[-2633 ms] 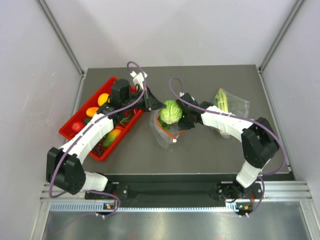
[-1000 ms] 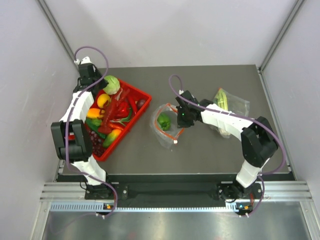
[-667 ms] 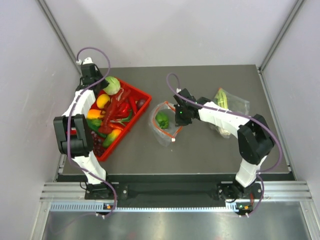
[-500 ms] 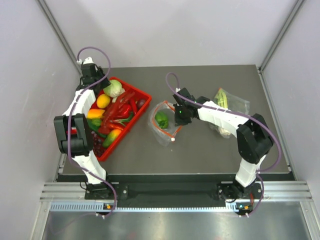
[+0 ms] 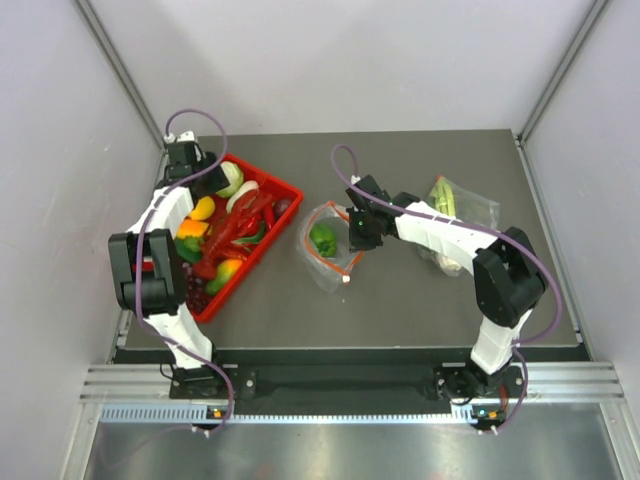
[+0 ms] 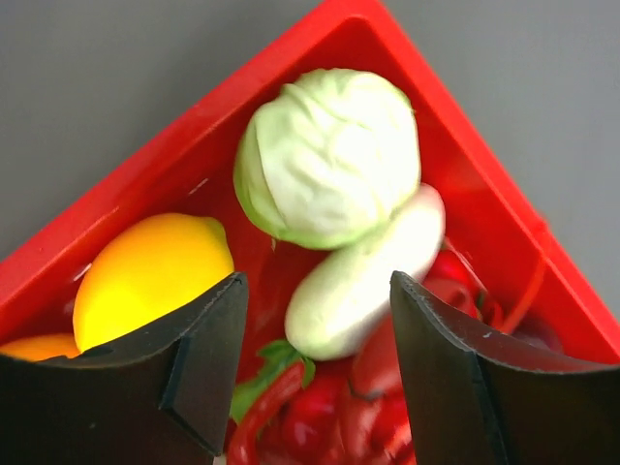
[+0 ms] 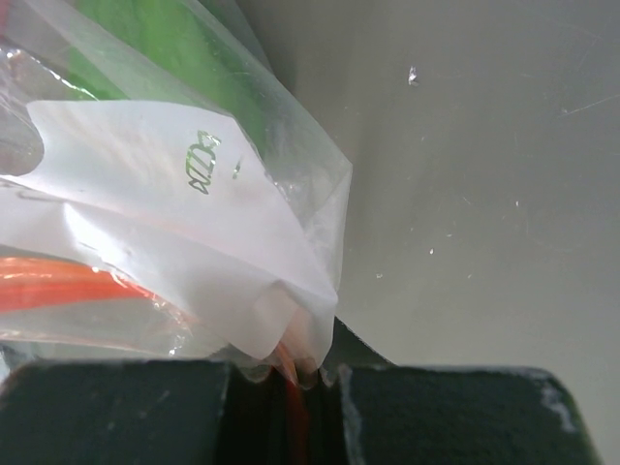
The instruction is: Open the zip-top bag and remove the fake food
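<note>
The zip-top bag (image 5: 326, 256) lies mid-table with a dark green piece (image 5: 322, 238) of fake food inside. My right gripper (image 5: 353, 229) is shut on the bag's red-orange zip edge (image 7: 287, 373), and the clear plastic (image 7: 194, 242) bunches just ahead of the jaws. My left gripper (image 5: 207, 181) hangs open over the far corner of the red tray (image 5: 258, 250). The pale green cabbage (image 6: 329, 155) lies there free, ahead of my left gripper (image 6: 315, 373). Red chili pieces (image 5: 235, 225) fill the tray's middle.
A yellow lemon (image 6: 150, 276) and a white oblong piece (image 6: 363, 281) sit beside the cabbage. Orange and yellow fruits and dark grapes (image 5: 195, 292) lie in the tray's near part. A clear bag with leek (image 5: 460, 205) rests at the right, under the right arm.
My left gripper has opened and let go of the cabbage, which now rests in the tray's far corner. The right gripper keeps its hold on the bag's edge, shifted slightly left.
</note>
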Available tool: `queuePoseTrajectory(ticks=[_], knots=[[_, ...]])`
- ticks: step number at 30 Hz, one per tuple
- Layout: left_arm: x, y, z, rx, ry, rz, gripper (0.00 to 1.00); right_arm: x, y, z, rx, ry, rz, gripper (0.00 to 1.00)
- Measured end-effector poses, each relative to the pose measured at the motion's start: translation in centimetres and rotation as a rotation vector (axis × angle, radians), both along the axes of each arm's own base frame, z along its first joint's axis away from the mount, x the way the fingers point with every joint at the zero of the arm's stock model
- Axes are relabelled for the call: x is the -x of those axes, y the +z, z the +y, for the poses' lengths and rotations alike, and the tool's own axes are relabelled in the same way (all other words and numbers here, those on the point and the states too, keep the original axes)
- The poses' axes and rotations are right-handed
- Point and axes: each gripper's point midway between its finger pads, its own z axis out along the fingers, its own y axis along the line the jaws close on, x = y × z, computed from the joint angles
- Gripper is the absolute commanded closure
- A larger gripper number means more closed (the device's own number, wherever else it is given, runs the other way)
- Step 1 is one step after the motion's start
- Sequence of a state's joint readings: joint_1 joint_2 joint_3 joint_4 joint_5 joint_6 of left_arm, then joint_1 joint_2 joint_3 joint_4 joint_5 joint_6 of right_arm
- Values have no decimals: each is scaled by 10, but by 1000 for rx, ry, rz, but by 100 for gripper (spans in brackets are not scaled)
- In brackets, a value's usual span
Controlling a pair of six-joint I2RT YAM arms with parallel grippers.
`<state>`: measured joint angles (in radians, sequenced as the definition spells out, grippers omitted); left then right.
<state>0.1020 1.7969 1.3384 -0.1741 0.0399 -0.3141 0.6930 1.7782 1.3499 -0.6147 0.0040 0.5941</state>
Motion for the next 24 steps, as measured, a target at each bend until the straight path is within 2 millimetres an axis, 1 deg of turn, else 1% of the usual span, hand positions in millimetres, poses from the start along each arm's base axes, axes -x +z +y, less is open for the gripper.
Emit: queuePoseTrajectory(ticks=[2, 4, 6, 8, 9, 11, 12, 13, 14, 16, 19, 21, 24], knots=[[5, 8, -3, 6, -16, -7, 34, 0, 0, 0, -1, 0, 0, 100], [9, 26, -8, 10, -33, -43, 33, 0, 0, 0, -1, 1, 1, 100], [17, 52, -15, 14, -55, -96, 33, 0, 0, 0, -1, 1, 1, 100], [24, 88, -26, 12, -84, -172, 33, 0, 0, 0, -1, 1, 1, 100], [29, 106, -36, 14, -108, -212, 33, 0, 0, 0, -1, 1, 1, 100], [41, 138, -65, 22, -175, -283, 33, 0, 0, 0, -1, 1, 1, 100], [48, 152, -86, 30, -224, -315, 33, 0, 0, 0, -1, 1, 1, 100], [55, 162, -103, 38, -268, -338, 33, 0, 0, 0, -1, 1, 1, 100], [65, 173, -131, 52, -336, -362, 33, 0, 0, 0, -1, 1, 1, 100], [82, 188, -174, 93, -454, -390, 33, 0, 0, 0, -2, 1, 0, 100], [113, 204, -240, 185, -648, -408, 34, 0, 0, 0, -2, 1, 0, 100], [132, 207, -269, 239, -743, -397, 35, 0, 1, 0, -3, 1, 0, 100], [158, 205, -299, 302, -847, -363, 36, 0, 2, 0, -6, 1, -4, 100]])
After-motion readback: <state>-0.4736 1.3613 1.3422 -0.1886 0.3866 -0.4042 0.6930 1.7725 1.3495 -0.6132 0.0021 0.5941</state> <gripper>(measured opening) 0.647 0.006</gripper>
